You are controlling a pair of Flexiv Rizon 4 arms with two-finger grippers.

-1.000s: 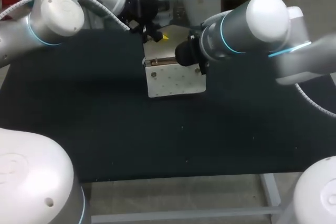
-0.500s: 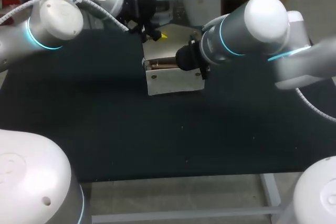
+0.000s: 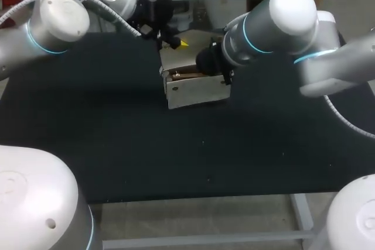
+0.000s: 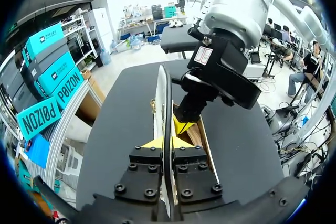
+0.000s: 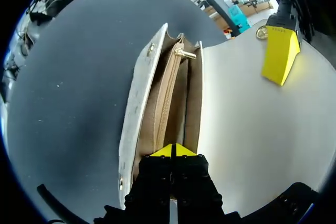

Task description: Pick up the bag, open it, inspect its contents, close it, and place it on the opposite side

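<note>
Bag point(image 3: 196, 92) stands on the dark tabletop point(image 3: 117, 150), at the far middle, mouth up. Pale body, tan lining.

Left arm point(image 3: 58, 21) comes in from the far left. Left pincer point(image 4: 167, 142) is clamped on the free edge of the flap point(image 5: 247, 114), one yellow tip on each face, and holds it lifted off the mouth. In the left wrist view the flap stands edge-on and splits the sight of the bag in two.

Right arm point(image 3: 281, 27) comes in from the right. In the head view its dark wrist covers the right end of the bag's mouth and hides its own tips. Right pincer point(image 5: 172, 150) has both tips pressed together, down at the mouth, just over the tan middle pocket. Whether any lining is caught between them cannot be told.

Inside: zip pocket with a gold pull point(image 5: 185, 53) at its far end, zip closed. A small metal snap point(image 5: 151, 49) sits on the front wall near that end. Contents not visible.
</note>
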